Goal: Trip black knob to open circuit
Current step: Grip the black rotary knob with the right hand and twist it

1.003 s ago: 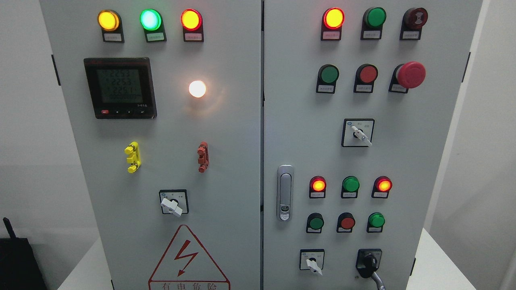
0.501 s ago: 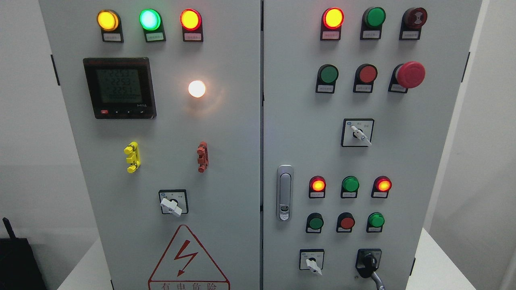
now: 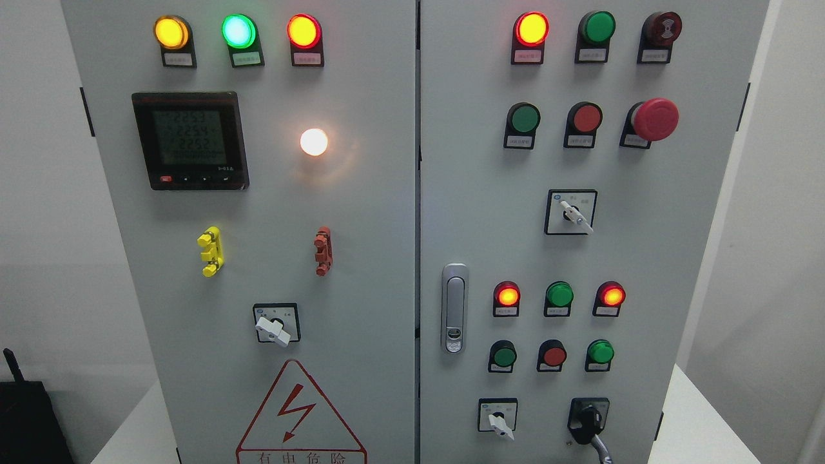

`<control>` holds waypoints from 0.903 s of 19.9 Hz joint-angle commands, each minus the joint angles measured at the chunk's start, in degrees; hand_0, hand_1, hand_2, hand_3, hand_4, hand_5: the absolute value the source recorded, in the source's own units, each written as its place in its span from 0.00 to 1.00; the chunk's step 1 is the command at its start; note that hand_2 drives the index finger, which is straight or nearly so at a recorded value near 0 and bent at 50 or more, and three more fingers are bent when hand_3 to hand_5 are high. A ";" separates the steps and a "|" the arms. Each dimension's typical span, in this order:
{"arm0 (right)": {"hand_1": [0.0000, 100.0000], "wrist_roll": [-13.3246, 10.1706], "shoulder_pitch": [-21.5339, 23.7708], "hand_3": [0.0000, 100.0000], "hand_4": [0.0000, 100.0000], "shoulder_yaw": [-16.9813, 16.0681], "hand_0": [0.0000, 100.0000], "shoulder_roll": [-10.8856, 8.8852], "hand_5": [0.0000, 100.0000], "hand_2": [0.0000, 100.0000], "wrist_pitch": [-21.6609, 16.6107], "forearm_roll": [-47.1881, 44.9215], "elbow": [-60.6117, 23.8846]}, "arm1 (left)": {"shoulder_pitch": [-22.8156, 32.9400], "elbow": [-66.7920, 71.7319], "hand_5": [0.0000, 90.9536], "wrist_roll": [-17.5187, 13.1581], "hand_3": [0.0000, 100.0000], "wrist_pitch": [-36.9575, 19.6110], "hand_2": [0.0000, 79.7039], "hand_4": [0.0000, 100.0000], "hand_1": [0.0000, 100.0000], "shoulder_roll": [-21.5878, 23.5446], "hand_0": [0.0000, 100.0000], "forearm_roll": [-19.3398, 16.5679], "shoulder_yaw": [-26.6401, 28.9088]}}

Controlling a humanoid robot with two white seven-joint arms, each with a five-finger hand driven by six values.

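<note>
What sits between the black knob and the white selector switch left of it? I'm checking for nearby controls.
Nothing: in the head view, bare grey panel separates the black knob from the white selector switch.

Showing: one black knob (image 3: 588,419), three white selector switches (image 3: 273,330), seemingly seven lit lamps (image 3: 171,32), one meter (image 3: 191,140).

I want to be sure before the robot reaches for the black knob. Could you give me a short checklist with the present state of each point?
1. Black knob in view, lower right of the right door: ok.
2. Path to the knob free of obstacles: ok.
3. Neighbouring white selector switch set apart from the knob, so it should not be bumped: ok.
4. Either robot hand in view and ready: not ok, neither shows.
5. Knob position, tripped or not: cannot tell.
6. Panel powered, white lamp lit: ok.
</note>
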 commanded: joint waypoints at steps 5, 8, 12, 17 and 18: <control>0.82 1.53 -1.28 1.00 0.97 2.14 0.98 0.06 0.97 0.00 -0.87 0.04 -3.70 | -0.23 -0.01 0.00 0.01 0.00 -0.08 0.00 0.00 0.39 0.00 0.12 0.14 0.07; 0.82 1.53 -1.20 1.00 0.97 2.14 0.98 0.06 0.97 0.00 -0.87 0.04 -3.96 | -0.22 -0.01 0.00 0.01 0.00 -0.08 0.00 0.00 0.39 0.00 0.12 0.14 0.07; 0.82 1.53 -1.20 1.00 0.97 2.31 0.98 0.06 0.97 0.00 -0.96 0.04 -4.14 | -0.23 -0.01 0.00 0.01 0.00 -0.08 0.00 0.00 0.39 -0.09 0.12 0.14 0.07; 0.82 1.53 -1.28 1.00 0.97 2.93 0.98 0.06 0.97 0.00 -0.96 0.04 -4.14 | -0.22 -0.01 0.00 0.01 0.00 -0.08 0.00 0.00 0.39 0.00 0.12 0.14 0.07; 0.82 1.53 -1.28 1.00 0.97 2.93 0.98 0.06 0.97 0.00 -0.96 0.04 -4.14 | -0.23 -0.01 0.00 0.01 0.00 -0.08 0.00 0.00 0.39 -0.09 0.12 0.14 0.07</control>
